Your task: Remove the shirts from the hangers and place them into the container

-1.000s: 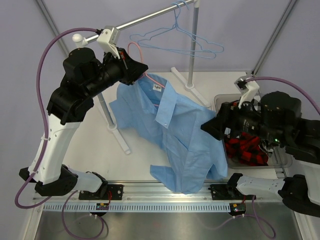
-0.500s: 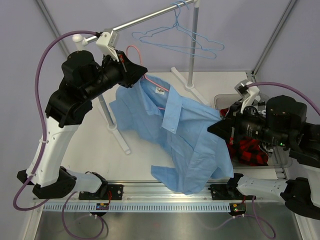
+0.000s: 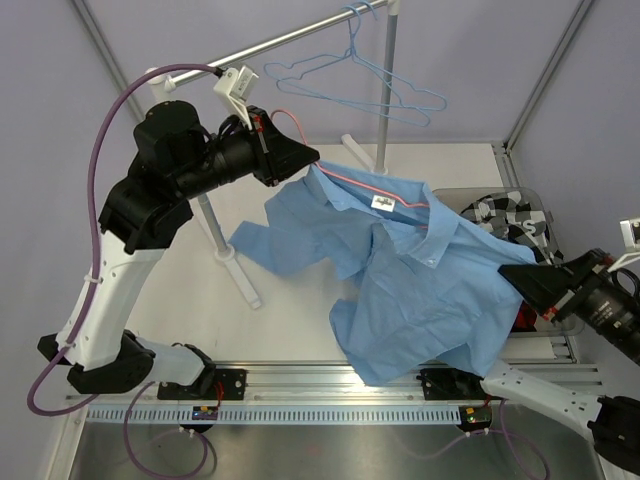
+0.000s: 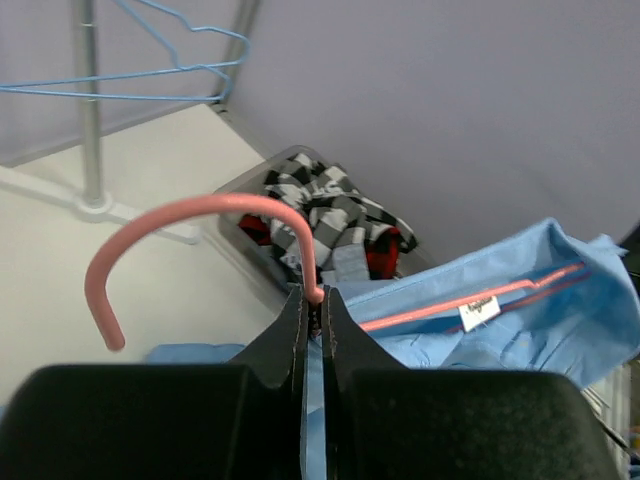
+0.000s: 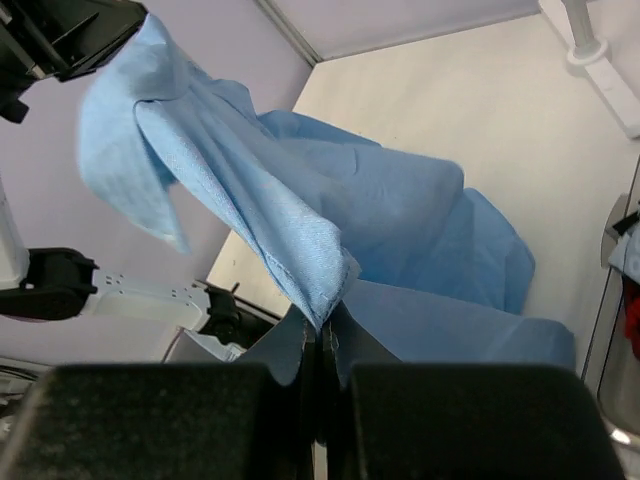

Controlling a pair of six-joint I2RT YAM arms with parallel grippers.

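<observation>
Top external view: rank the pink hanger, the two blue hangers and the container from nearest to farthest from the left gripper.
1. pink hanger: clamped in the left gripper, just below its hook.
2. blue hangers: on the rail, behind and to the right.
3. container: far over on the right side.

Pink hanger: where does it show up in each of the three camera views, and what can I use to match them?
Top external: the pink hanger is upper centre-left, its hook rising from the left gripper and its wire running through the shirt collar.
Left wrist: centre, its hook arching up and left from the shut jaws.
Right wrist: not in view.
Shared landmark: the light blue shirt, seen in all three views.
</observation>
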